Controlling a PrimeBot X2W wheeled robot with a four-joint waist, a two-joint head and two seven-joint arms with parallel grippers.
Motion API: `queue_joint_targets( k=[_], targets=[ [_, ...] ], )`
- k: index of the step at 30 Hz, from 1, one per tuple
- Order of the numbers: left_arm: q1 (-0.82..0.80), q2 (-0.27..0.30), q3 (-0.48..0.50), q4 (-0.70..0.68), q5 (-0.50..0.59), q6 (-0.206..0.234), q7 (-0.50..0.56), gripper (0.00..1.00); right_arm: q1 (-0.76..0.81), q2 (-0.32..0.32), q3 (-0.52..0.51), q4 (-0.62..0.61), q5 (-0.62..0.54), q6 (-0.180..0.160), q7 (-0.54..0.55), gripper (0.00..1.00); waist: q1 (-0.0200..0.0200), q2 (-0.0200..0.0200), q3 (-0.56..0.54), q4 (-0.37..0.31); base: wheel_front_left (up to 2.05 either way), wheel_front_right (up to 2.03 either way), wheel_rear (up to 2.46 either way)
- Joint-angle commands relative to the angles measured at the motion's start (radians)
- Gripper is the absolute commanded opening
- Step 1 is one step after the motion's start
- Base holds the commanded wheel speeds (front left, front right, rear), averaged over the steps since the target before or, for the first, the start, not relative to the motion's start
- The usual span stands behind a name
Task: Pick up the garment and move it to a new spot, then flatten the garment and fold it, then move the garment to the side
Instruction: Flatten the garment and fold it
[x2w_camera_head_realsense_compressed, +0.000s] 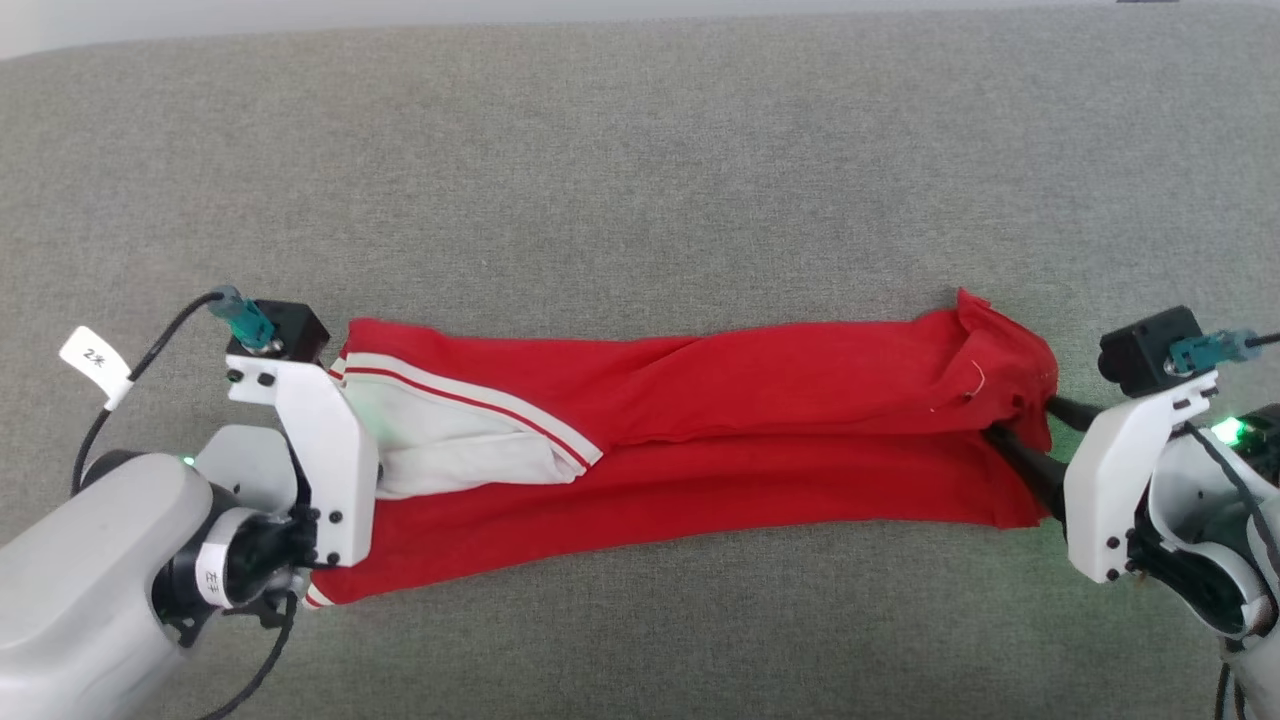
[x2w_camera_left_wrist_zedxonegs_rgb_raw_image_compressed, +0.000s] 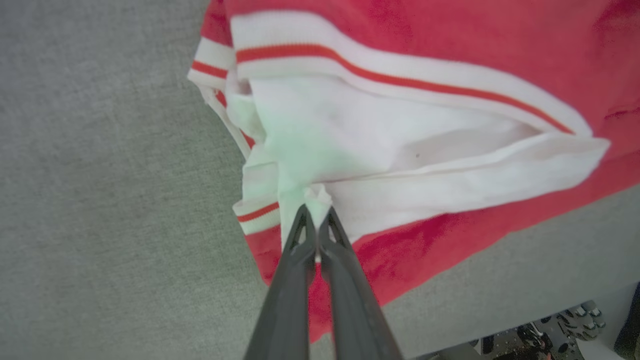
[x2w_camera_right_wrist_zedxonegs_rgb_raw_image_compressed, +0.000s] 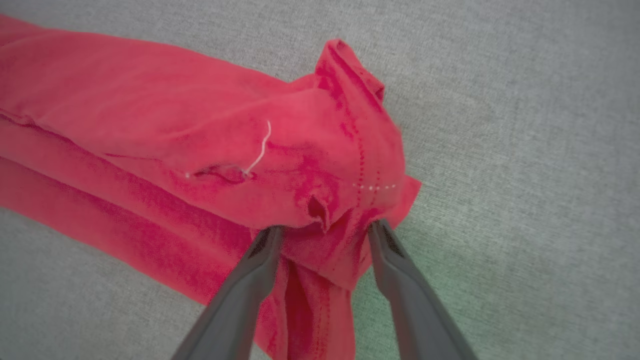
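Head view: a tabletop (x2w_camera_head_realsense_compressed: 640, 170) covered in grey woven cloth spans the frame, with a pale strip of room behind its far edge. The garment (x2w_camera_head_realsense_compressed: 720, 440) lies across the middle as a long, narrow red band stretched left to right. Its white sleeve with striped trim is at the left end. The left arm's white wrist bracket (x2w_camera_head_realsense_compressed: 320, 450) covers that end. A labelled black cable (x2w_camera_head_realsense_compressed: 130, 370) loops beside it. At the right end, the right claw (x2w_camera_head_realsense_compressed: 1020, 420) has its dark fingers under the rumpled red hem.

Left wrist view: the left claw (x2w_camera_left_wrist_zedxonegs_rgb_raw_image_compressed: 315, 215) is closed, with its tips pinching a small fold of the white sleeve. A green glow tints the cloth just above the tips. The striped cuff (x2w_camera_left_wrist_zedxonegs_rgb_raw_image_compressed: 400, 75) runs across above. Grey cloth lies to the left. Past the tabletop's edge at the lower right, dark machine parts (x2w_camera_left_wrist_zedxonegs_rgb_raw_image_compressed: 550, 335) show.

Right wrist view: the right claw's jaws stand well apart. The bunched red hem sits between them, touching both tips but not squeezed. A loose white thread (x2w_camera_right_wrist_zedxonegs_rgb_raw_image_compressed: 260, 150) lies on the red cloth. The grey surface surrounds the garment's end.
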Motion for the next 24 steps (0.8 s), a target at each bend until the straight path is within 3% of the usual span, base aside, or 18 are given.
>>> queue_joint_targets(
  k=[1, 13, 24],
  targets=[
    [-0.006, -0.004, 0.010, 0.018, 0.010, -0.016, -0.024, 1.00, -0.011, 0.002, 0.003, -0.011, 0.005, -0.001, 0.011, 1.00, 0.0000, -0.0001, -0.001, -0.002, 0.00, 0.00, 0.00],
    [0.058, 0.020, 0.093, 0.018, 0.070, -0.096, -0.340, 1.00, 0.063, 0.001, -0.110, -0.154, -0.011, -0.001, 0.043, 1.00, 0.0000, -0.0001, -0.043, -0.008, 0.00, 0.00, 0.00],
    [0.240, 0.041, 0.202, -0.038, 0.114, -0.092, -0.774, 1.00, 0.161, 0.088, -0.302, -0.229, -0.032, -0.001, 0.115, 1.00, 0.0000, -0.0001, -0.058, 0.011, 0.00, 0.00, 0.00]
  ],
)
